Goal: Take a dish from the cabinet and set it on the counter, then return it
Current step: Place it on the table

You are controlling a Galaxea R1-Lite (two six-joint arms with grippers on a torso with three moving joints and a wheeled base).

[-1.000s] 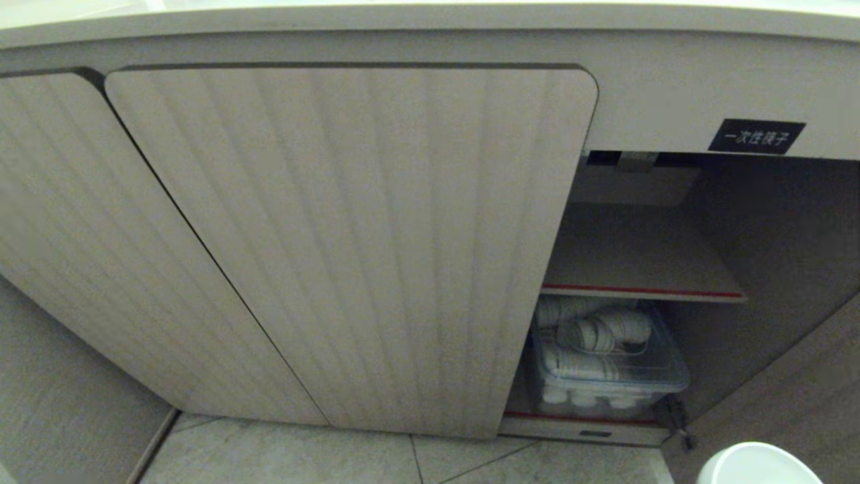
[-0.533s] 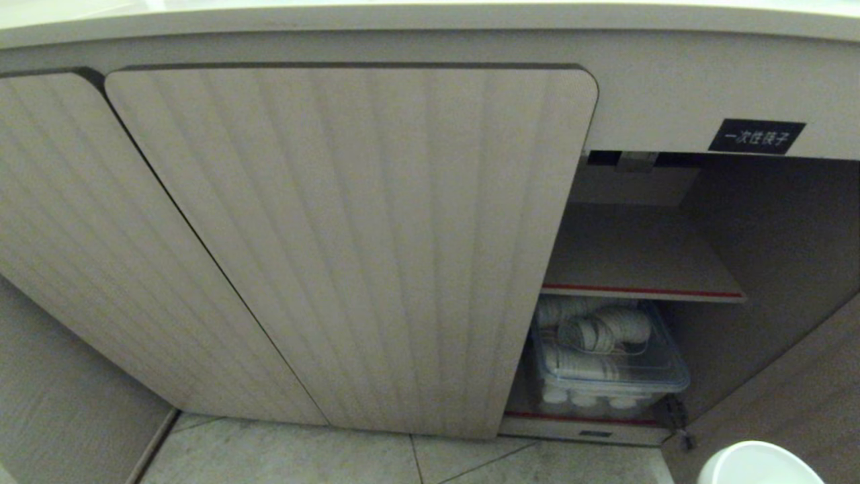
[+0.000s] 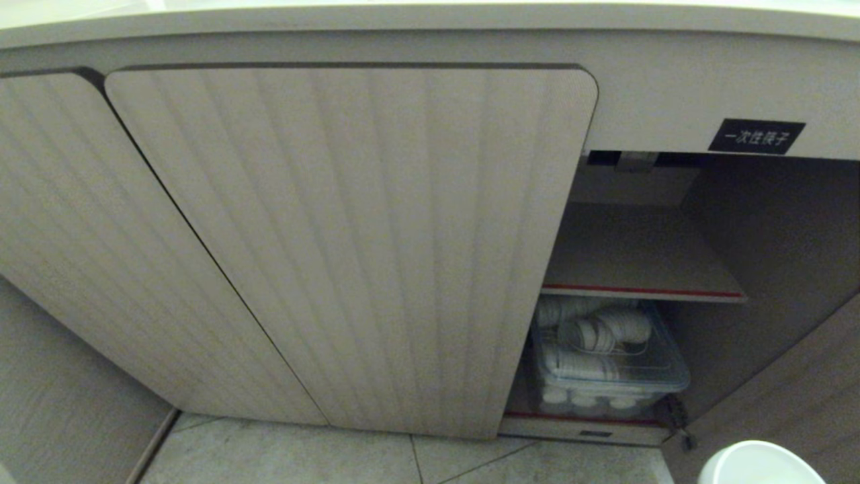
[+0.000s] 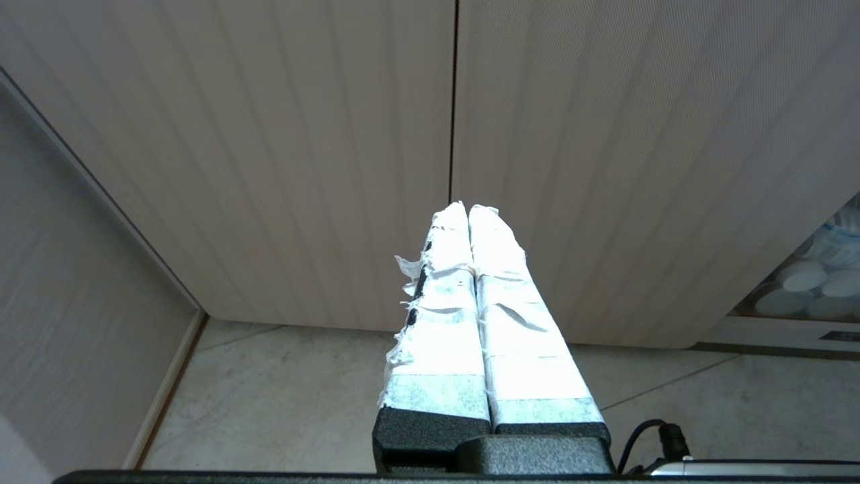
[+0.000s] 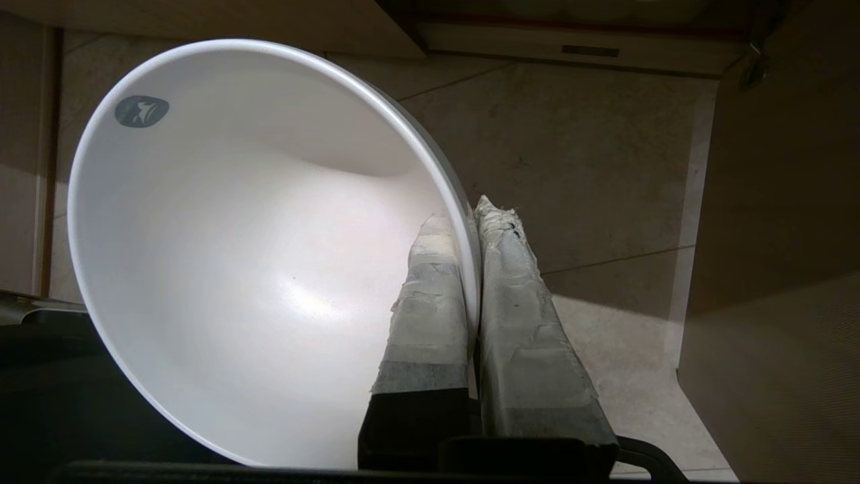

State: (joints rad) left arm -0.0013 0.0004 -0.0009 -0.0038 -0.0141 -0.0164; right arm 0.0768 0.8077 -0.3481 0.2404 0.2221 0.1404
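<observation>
Nothing has moved: right end effector (image 5: 470, 222) clamps the dish (image 5: 255, 255) rim (left end effector (image 4: 468, 212) closed, empty).

Glossy white ceramic dish (image 5: 255, 255), matt fluted wood-grain cabinet (image 3: 349, 249) doors, clear plastic bin (image 3: 608, 376), mottled stone-look floor tiles (image 3: 282, 457).

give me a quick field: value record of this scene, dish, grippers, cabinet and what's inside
dish: white bowl, held by its rim, low at the right edge of the head view
right gripper: shut on the dish rim, one finger inside, one outside
left gripper: shut, empty, facing the closed doors
cabinet: left doors closed, right compartment open
shelf: upper level, nothing on it in view
clear bin: below the shelf, filled with white dishes
label: black, above the opening
</observation>
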